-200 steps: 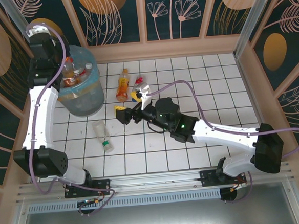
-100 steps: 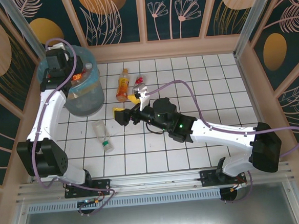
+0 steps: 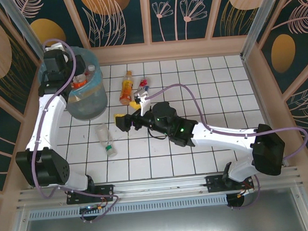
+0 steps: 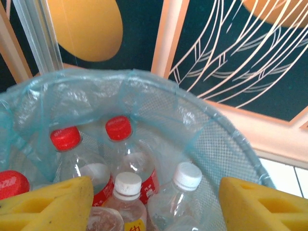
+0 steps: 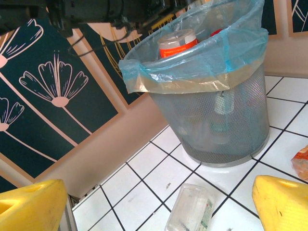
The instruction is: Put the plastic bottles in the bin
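My left gripper hangs over the bin, a grey mesh basket lined with a light-blue bag. In the left wrist view its yellow fingers stand wide apart and open above several plastic bottles with red and white caps lying in the bin. My right gripper is open, well above the tiles right of the bin. A clear bottle with a green cap lies on the floor; in the right wrist view this bottle lies just ahead, between the open fingers.
An orange-labelled bottle and a crushed red-labelled one lie on the tiles behind the right gripper. The wall panels stand close behind and left of the bin. Open white tiles stretch to the right.
The left arm has shifted over the bin and its jaws have spread wider. The right gripper has crept left, nearer the clear bottle.
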Tool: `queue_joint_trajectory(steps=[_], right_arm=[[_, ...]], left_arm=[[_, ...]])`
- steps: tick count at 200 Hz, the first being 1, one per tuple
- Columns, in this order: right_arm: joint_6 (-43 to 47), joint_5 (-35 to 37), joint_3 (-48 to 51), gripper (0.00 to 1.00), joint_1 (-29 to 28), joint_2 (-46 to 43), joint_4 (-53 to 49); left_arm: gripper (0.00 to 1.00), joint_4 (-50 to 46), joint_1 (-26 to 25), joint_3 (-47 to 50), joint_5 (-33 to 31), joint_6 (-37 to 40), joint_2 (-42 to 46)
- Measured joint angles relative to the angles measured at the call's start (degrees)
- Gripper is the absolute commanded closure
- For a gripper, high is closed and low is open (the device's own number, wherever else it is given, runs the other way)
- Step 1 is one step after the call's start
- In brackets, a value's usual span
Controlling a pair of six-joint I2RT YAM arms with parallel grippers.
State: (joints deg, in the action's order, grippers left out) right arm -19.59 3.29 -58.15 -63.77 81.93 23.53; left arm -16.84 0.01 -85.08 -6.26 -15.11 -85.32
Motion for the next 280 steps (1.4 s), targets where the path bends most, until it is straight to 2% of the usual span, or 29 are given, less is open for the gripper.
queue_joint_trajectory(steps=[35, 65, 93, 141, 182, 256, 274, 280], right_arm=[[-0.48, 0.02, 0.00, 0.01, 0.00, 0.04, 0.02], [-0.57, 0.07, 0.00, 0.01, 0.00, 0.26, 0.02], [-0.92, 0.07, 0.00, 0.01, 0.00, 0.74, -0.04], [-1.79, 0.04, 0.00, 0.01, 0.00, 1.60, -0.07], [-1.97, 0.07, 0.00, 0.01, 0.00, 1.86, -0.44], [-1.95, 0.31, -0.87, 0.01, 0.02, 1.95, -1.55], [-1.81, 1.22, -2.45, 0.01, 0.02, 2.38, -3.17], [-1.79, 1.68, -3.34, 0.01, 0.02, 2.69, -4.13]], left_arm=[[0.61, -1.49, 0.00, -4.79, 1.25, -0.50, 0.02], [1.00, -1.90, 0.00, -5.31, 5.55, -1.29, 0.04], [1.00, -3.32, 0.00, -2.10, 9.07, -1.51, 0.04], [1.00, -3.15, 0.24, 6.01, 11.61, -1.22, -0.17], [1.00, -2.34, 2.38, 6.69, 16.20, -1.29, -2.05], [1.00, -2.47, 4.24, 6.25, 18.49, -1.70, -3.63], [0.93, -5.25, 4.24, 3.80, 18.88, -1.77, -3.67], [0.87, -6.16, 4.22, 2.36, 18.91, -1.81, -3.67]])
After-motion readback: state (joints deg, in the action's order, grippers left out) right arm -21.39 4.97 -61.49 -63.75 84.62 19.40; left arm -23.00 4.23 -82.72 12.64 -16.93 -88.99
